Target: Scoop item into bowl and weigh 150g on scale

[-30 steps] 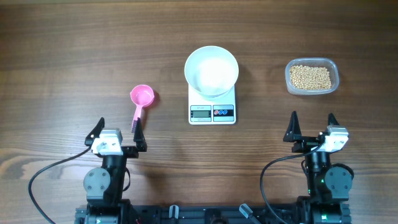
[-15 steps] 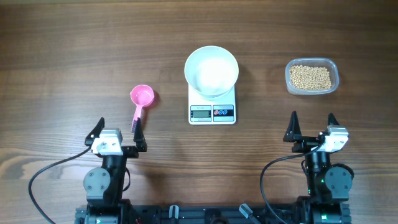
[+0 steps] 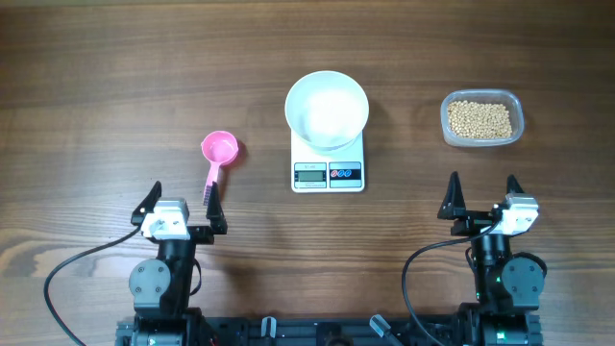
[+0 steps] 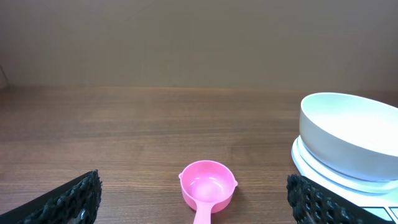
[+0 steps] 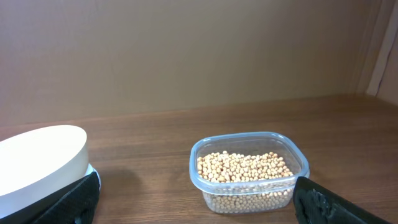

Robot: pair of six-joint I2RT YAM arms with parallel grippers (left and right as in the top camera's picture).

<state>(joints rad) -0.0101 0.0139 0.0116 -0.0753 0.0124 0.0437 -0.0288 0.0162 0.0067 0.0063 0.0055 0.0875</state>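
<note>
The scale (image 3: 328, 175) sits at the middle of the table (image 3: 106, 77), its display facing the near edge. The white bowl (image 3: 327, 108) stands on its platform, empty. The beans (image 3: 480, 119) lie in a clear tub (image 3: 446, 117) toward the right edge, well apart from the scale. A pink scoop (image 3: 219, 150) lies left of the scale, cup toward the far edge and handle toward the near edge. By the near edge, the left jaws and right jaws both stand wide apart and hold nothing. The left ones are just beside the handle's end.
</note>
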